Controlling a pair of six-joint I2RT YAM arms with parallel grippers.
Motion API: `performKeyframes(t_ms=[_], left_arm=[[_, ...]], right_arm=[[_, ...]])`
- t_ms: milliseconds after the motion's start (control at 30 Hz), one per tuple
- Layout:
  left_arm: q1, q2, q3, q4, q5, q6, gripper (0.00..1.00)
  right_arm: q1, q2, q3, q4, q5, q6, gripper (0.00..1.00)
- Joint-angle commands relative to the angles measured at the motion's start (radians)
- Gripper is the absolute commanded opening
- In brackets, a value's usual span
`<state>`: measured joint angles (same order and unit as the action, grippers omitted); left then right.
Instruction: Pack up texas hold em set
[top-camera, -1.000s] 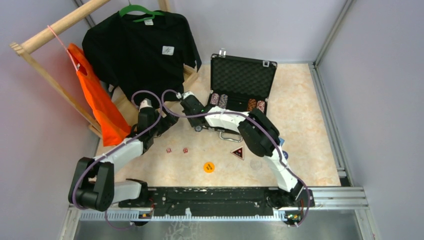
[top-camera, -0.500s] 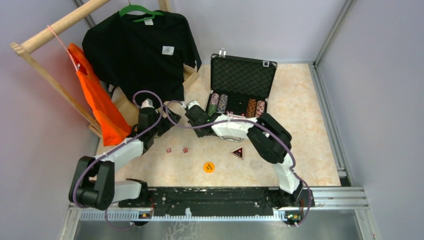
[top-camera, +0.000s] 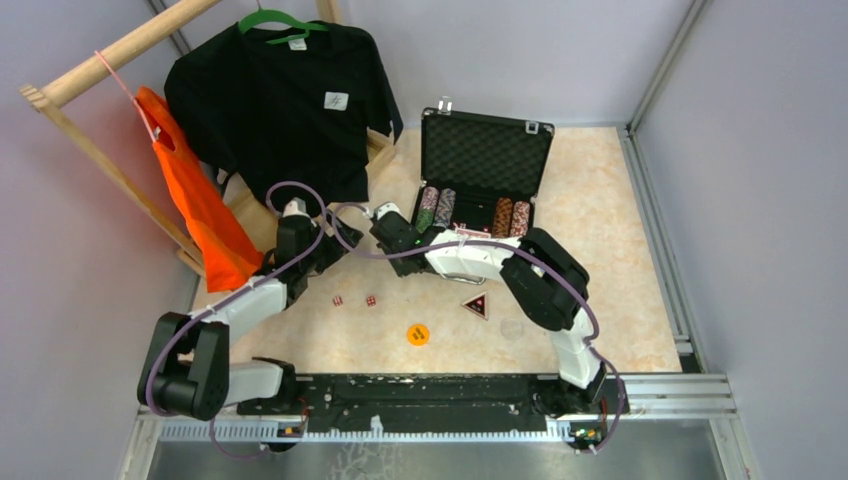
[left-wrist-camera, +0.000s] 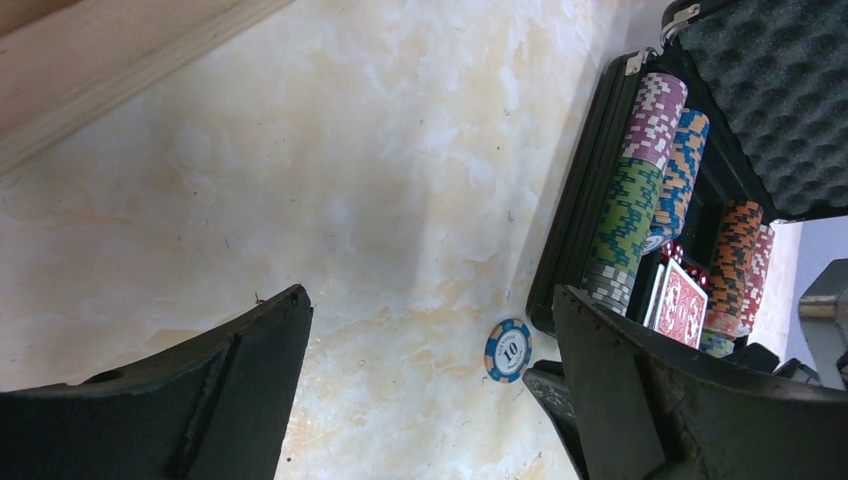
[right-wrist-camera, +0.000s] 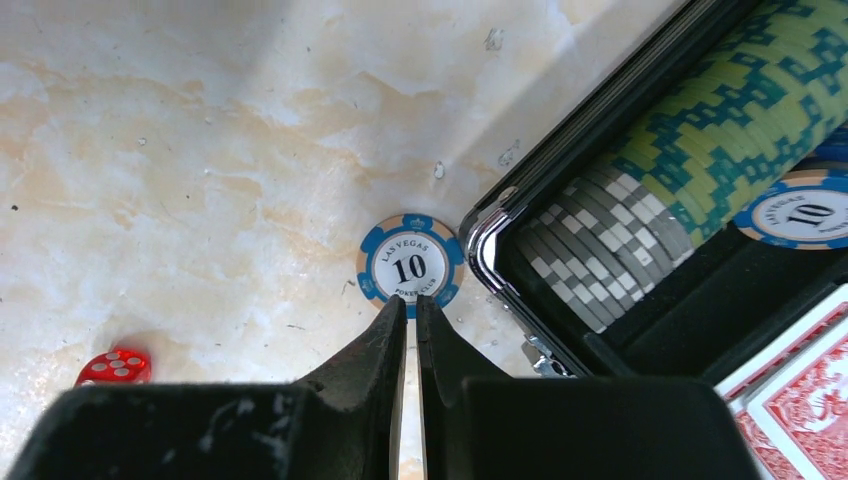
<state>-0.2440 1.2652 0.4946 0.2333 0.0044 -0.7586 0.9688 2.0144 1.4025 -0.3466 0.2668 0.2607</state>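
Shows the black case (top-camera: 487, 160) open at the far middle of the table (top-camera: 600, 230), foam lid up, with striped chip rows (top-camera: 436, 205) and red-backed cards (right-wrist-camera: 800, 400) inside. Shows one blue chip marked 10 (right-wrist-camera: 411, 260) flat on the table, just left of the case's near-left corner. Has the right gripper (right-wrist-camera: 412, 303) pressed together and empty, tips at that chip's edge, contact unclear. Has the left gripper (left-wrist-camera: 428, 300) spread wide over bare table left of the case. Nearer: two red dice (top-camera: 338, 300), a triangular token (top-camera: 476, 305), a round orange token (top-camera: 418, 334).
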Motion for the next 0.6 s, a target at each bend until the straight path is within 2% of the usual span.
performKeyframes(t_ms=[0, 267, 567], left_arm=[[0.003, 0.003, -0.008, 0.04, 0.02, 0.009, 0.95], [0.003, 0.0, -0.01, 0.038, 0.017, 0.016, 0.95], [0.003, 0.02, -0.01, 0.053, 0.047, 0.006, 0.95]], right_arm=[[0.008, -0.066, 0.069, 0.003, 0.041, -0.026, 0.09], [-0.005, 0.003, 0.088, 0.004, 0.012, -0.034, 0.09], [-0.003, -0.055, -0.082, 0.051, -0.009, 0.018, 0.09]])
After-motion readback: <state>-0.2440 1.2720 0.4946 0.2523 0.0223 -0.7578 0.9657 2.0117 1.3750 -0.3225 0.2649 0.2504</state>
